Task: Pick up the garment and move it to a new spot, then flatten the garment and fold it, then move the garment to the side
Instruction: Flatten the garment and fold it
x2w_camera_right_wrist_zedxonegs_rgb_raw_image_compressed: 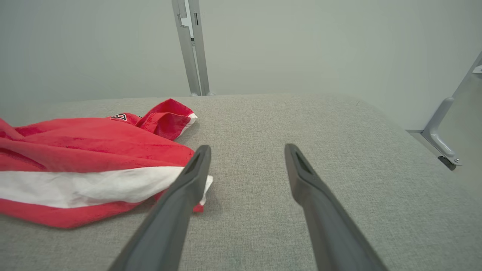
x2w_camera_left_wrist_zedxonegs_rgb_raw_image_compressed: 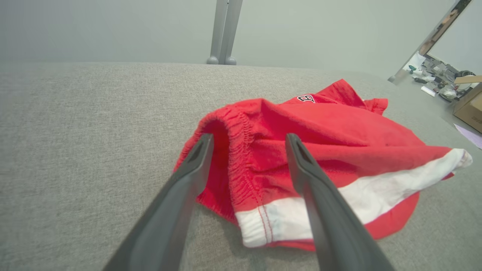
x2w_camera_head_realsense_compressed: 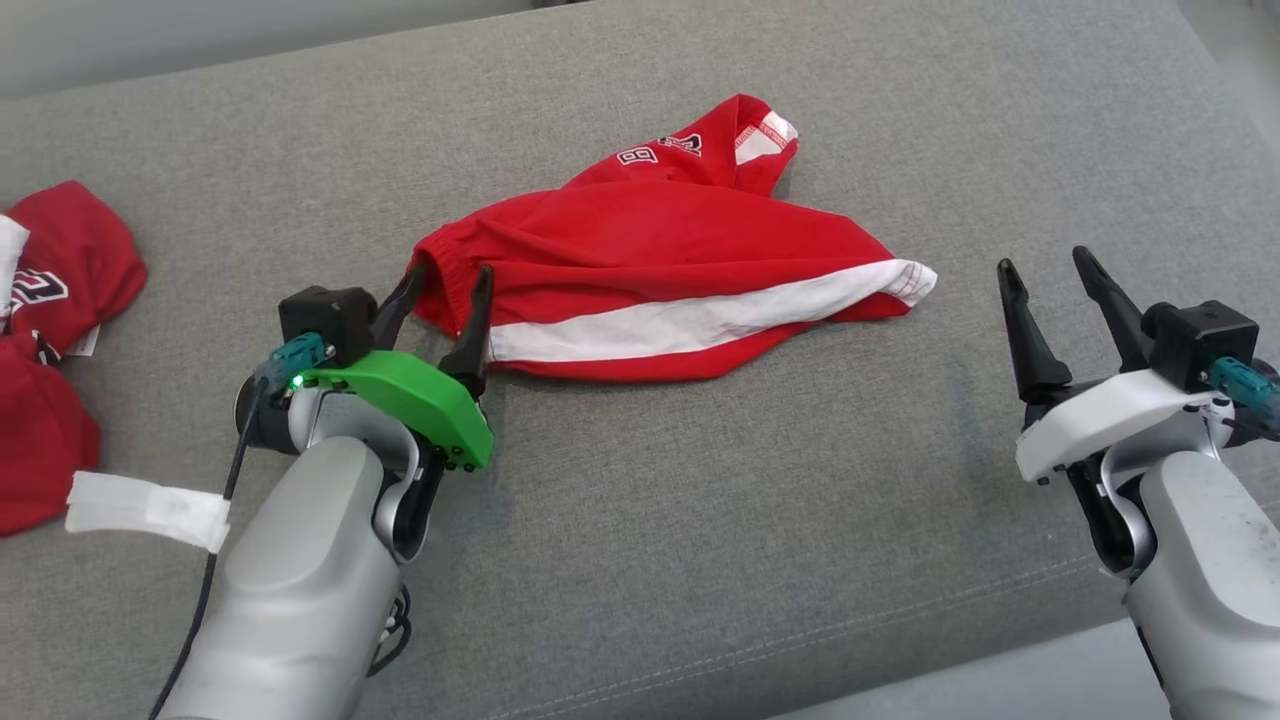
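The garment point(x2w_camera_head_realsense_compressed: 670, 270), red shorts, lies crumpled in the middle of the frame on the grey cushion point(x2w_camera_head_realsense_compressed: 700, 520), so the placing step looks done and flattening comes next. The left gripper point(x2w_camera_head_realsense_compressed: 450, 272) stands wide, its fingers either side of the waistband point(x2w_camera_left_wrist_zedxonegs_rgb_raw_image_compressed: 241, 124) at the garment's left end, clamping nothing. The right gripper point(x2w_camera_head_realsense_compressed: 1043, 260) is also wide and empty, just beside the hem at the right. Next, each claw probably needs to pinch an end and pull outward to smooth the cloth. The fabric is soft and limp, with a gathered elastic band, a white stripe point(x2w_camera_head_realsense_compressed: 700, 320) and one leg bunched at the upper right. The cushion is coarse woven cloth. Other clothes point(x2w_camera_head_realsense_compressed: 60, 280) sit at the left edge.
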Robot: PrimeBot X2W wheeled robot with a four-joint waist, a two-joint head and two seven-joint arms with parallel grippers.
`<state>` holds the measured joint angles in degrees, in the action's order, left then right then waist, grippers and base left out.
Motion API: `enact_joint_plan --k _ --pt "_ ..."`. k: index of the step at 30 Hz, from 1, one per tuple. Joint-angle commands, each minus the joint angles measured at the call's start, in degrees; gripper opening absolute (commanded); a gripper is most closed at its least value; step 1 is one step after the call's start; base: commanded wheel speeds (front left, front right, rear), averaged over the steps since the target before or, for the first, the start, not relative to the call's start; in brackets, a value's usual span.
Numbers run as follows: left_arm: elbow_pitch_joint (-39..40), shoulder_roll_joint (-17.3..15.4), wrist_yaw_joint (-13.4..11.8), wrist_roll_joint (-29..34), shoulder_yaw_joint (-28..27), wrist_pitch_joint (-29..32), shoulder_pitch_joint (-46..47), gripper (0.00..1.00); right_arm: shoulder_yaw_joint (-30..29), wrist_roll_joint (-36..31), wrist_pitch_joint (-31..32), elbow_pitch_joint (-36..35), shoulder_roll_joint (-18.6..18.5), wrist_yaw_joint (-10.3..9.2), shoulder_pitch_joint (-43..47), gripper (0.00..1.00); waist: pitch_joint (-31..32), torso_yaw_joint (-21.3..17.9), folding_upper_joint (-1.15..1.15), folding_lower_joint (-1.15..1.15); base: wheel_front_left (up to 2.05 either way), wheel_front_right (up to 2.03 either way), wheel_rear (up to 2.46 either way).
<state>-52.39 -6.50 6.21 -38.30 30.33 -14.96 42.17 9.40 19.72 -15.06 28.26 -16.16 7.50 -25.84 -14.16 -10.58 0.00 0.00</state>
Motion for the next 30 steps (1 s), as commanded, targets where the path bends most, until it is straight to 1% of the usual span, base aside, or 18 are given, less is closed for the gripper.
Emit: enact_joint_plan --k 1,2,8,15,21,24,30 --pt "1.86 -1.03 0.00 1.27 -0.71 -0.26 -2.01 1.00 -0.53 -0.79 -0.17 -0.68 -0.13 -0.02 1.16 1.00 1.15 1.17 0.00 0.00 0.00 0.00 0.00" --pt "5.72 -1.50 -0.66 2.43 -2.02 -0.25 -4.27 1.00 -1.35 -1.58 -0.17 -1.95 -0.07 -0.02 1.53 1.00 1.85 1.80 0.00 0.00 0.00 0.00 0.00" --pt "17.74 -3.28 -2.84 6.19 -6.57 -0.20 -13.82 1.00 -3.90 -4.57 -0.17 -6.35 1.55 -0.02 3.95 1.00 4.31 3.28 0.00 0.00 0.00 0.00 0.00" --pt "29.29 -4.04 -4.88 8.82 -10.93 -0.20 -25.71 1.00 -4.44 -7.55 -0.17 -10.47 4.21 -0.02 7.45 1.00 7.29 4.46 0.00 0.00 0.00 0.00 0.00" --pt "37.87 -3.27 -6.74 10.06 -15.01 -0.20 -34.61 1.00 -5.12 -10.02 -0.16 -12.87 6.43 -0.02 10.94 1.00 9.63 5.12 0.00 0.00 0.00 0.00 0.00" --pt "41.27 -2.91 -7.41 11.01 -16.69 -0.20 -38.44 1.00 -6.28 -10.85 -0.13 -13.77 8.32 -0.02 12.79 1.00 10.64 5.46 0.00 0.00 0.00 0.00 0.00" --pt "45.59 -2.76 -8.34 12.18 -19.06 -0.20 -44.25 1.00 -7.06 -11.81 -0.13 -15.03 11.08 -0.02 15.96 1.00 12.41 5.83 0.00 0.00 0.00 0.00 0.00"
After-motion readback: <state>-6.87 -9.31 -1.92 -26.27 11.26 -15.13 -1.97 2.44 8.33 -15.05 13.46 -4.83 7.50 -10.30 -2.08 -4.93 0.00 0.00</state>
